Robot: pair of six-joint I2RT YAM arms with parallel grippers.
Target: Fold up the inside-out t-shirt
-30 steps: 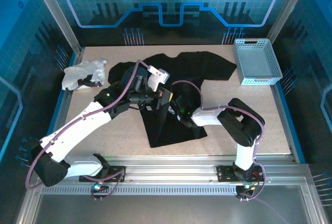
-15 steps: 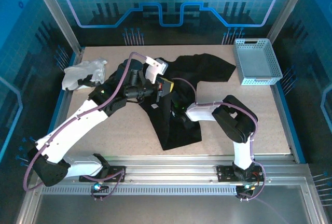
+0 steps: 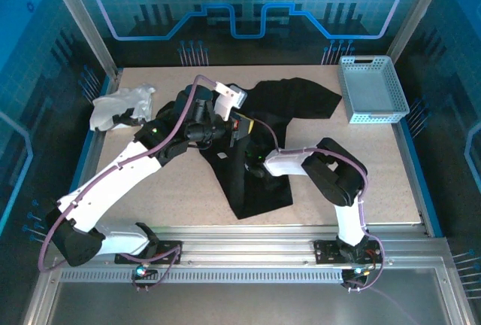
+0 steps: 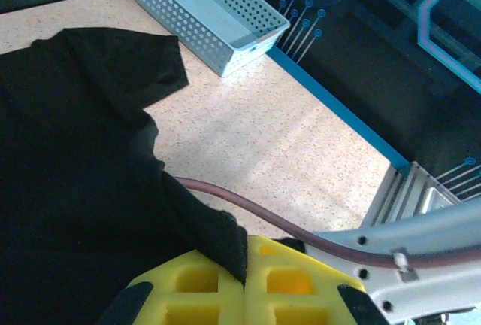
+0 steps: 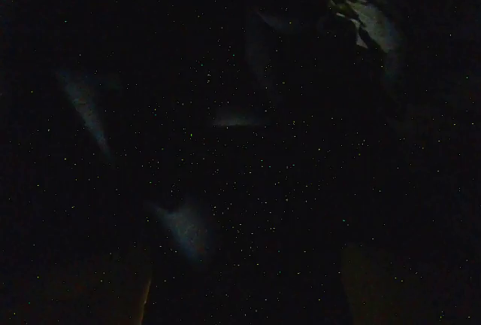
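Observation:
The inside-out t-shirt (image 3: 301, 96) is black and lies crumpled across the middle of the table, one sleeve spread toward the back right and its body trailing to the near edge. My left gripper (image 3: 239, 125) hovers over its centre. In the left wrist view its yellow fingers (image 4: 195, 283) are pressed together on a pinched fold of the t-shirt (image 4: 68, 159). My right gripper (image 3: 254, 168) is pushed into the cloth just in front of the left one. The right wrist view is nearly black with fabric, so how its jaws stand is hidden.
A whitish plastic bag is bunched at the back left corner. A pale blue perforated basket (image 3: 372, 88) stands at the back right, also seen as the basket (image 4: 207, 9). Bare tabletop (image 3: 180, 189) lies left of the shirt. A purple cable (image 4: 248, 208) crosses near my left fingers.
The left gripper has drawn its fold up and back, narrowing the shirt's lower part and pulling it right. The right arm has slid left, deeper into the cloth.

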